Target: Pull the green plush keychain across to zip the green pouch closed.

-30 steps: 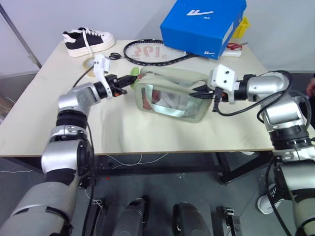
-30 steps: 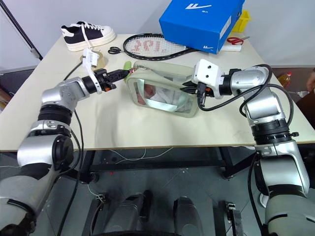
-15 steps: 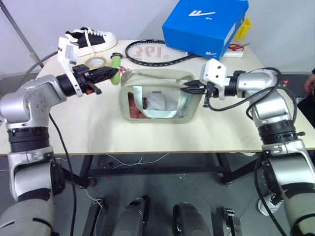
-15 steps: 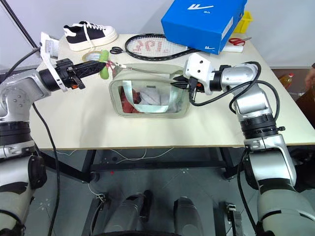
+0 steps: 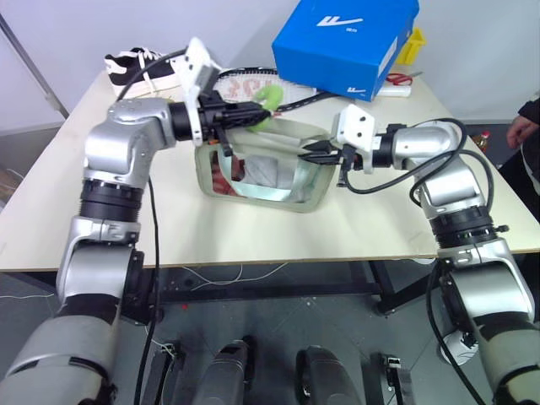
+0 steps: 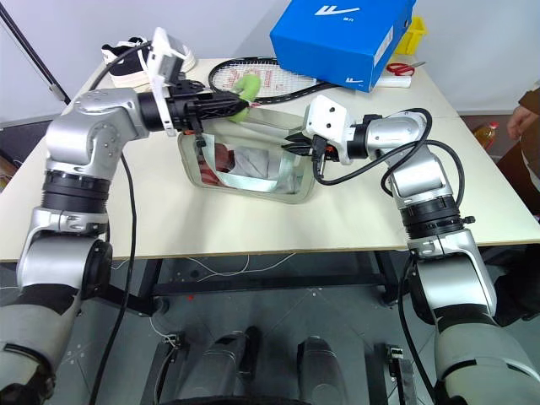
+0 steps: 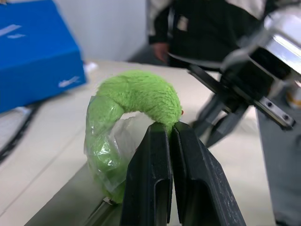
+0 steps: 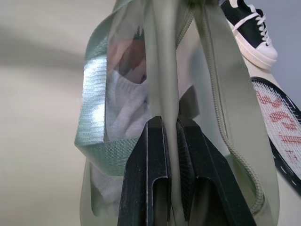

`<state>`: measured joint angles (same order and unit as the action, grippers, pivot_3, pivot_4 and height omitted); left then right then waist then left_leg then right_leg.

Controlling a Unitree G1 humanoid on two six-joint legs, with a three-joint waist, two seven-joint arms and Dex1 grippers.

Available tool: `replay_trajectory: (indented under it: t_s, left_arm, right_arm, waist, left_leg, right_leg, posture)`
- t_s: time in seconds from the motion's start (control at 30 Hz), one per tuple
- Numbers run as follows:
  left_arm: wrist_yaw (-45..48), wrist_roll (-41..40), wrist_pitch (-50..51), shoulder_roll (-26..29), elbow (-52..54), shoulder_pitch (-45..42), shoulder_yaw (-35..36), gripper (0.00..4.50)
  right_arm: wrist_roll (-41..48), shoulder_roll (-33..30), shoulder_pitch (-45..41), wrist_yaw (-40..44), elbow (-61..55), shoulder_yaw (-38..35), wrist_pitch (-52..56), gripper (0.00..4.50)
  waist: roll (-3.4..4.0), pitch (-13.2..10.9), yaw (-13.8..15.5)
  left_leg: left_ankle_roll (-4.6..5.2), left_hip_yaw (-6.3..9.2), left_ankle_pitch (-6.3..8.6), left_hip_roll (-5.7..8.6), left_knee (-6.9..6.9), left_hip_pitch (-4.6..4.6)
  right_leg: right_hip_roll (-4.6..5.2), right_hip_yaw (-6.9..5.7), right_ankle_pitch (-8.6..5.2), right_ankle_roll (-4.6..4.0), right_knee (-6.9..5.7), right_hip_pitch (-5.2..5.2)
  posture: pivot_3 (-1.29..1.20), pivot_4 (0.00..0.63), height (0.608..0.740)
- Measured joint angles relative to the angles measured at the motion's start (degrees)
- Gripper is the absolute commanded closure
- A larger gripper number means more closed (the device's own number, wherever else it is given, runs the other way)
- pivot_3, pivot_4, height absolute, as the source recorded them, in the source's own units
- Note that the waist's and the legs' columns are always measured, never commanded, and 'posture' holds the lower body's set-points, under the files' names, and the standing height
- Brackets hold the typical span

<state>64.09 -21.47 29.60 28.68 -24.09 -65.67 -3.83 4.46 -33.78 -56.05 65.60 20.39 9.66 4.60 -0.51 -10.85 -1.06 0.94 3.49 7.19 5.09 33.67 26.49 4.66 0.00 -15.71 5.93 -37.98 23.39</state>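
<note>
The green pouch stands on the table, and clothes show through its clear front window. Its green plush keychain hangs above the middle of the pouch's top edge, pinched by my left gripper, which is shut on it. In the left wrist view the black fingers press together on the fuzzy keychain, part of which is wrapped in clear film. My right gripper is shut on the pouch's right end; in the right wrist view its fingers clamp a fold of the pouch.
A blue shoebox sits at the back right, with a racket in front of it. A black-and-white shoe lies at the back left and red scissors beside the box. A person's hand is at the right edge.
My left gripper has carried the keychain up and to the right, from beyond the pouch's left end to above its middle. The right gripper keeps its hold on the right end.
</note>
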Motion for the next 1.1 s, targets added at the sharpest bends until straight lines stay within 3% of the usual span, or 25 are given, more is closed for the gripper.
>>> replay_trajectory:
  t_s: [0.2, 0.4, 0.7, 1.03, 1.1]
  left_arm:
    - [2.00, 3.05, -3.76, 1.14, -3.07, -0.74, -0.50, 4.40]
    - [2.09, 4.11, -4.16, 7.06, -3.70, -0.47, 1.30, 4.40]
    - [1.68, 4.93, -4.34, 4.89, -5.08, -0.04, 1.26, 4.40]
    - [2.33, 7.91, -5.18, 9.44, -4.96, 3.28, 0.69, 4.40]
    - [2.04, 8.02, -5.27, 9.29, -4.95, 3.29, 0.72, 3.47]
  right_arm:
    - [-0.40, -1.17, 0.95, -0.05, -1.72, 0.00, 0.10, 4.50]
    - [-0.37, -4.60, 1.60, -0.01, -2.36, -0.89, 0.51, 4.50]
    - [-0.31, -3.50, 1.64, -0.01, -2.70, -0.96, 0.80, 4.50]
    - [-0.34, -3.37, 1.64, 0.04, -2.70, -0.95, 0.87, 4.50]
    - [-0.34, -3.35, 1.64, 0.05, -2.68, -0.93, 0.85, 4.50]
  waist:
    - [0.00, 0.00, 0.21]
    - [0.01, -0.01, 0.35]
    - [0.00, -0.01, 0.12]
    - [0.00, -0.01, 0.40]
    - [0.00, -0.01, 0.47]
  left_leg:
    - [0.01, 0.00, 0.01, 0.01, 0.02, 0.02]
    - [0.00, 0.01, 0.01, 0.01, 0.02, 0.01]
    - [0.03, 0.02, 0.00, 0.00, 0.03, 0.04]
    - [0.02, 0.02, 0.01, 0.01, 0.04, 0.05]
    - [0.02, 0.02, 0.02, 0.02, 0.05, 0.05]
  right_leg:
    - [0.01, 0.00, 0.00, 0.00, 0.00, 0.01]
    - [0.04, 0.00, 0.00, 0.00, 0.00, 0.00]
    - [0.03, -0.01, 0.00, 0.00, -0.01, 0.02]
    - [0.02, -0.01, 0.00, 0.00, 0.00, 0.03]
    - [0.03, -0.01, 0.00, 0.00, 0.00, 0.01]
  posture:
    - [0.00, 0.150, 0.740]
    - [0.00, 0.150, 0.740]
    - [0.00, 0.150, 0.740]
    - [0.00, 0.150, 0.740]
    - [0.00, 0.150, 0.740]
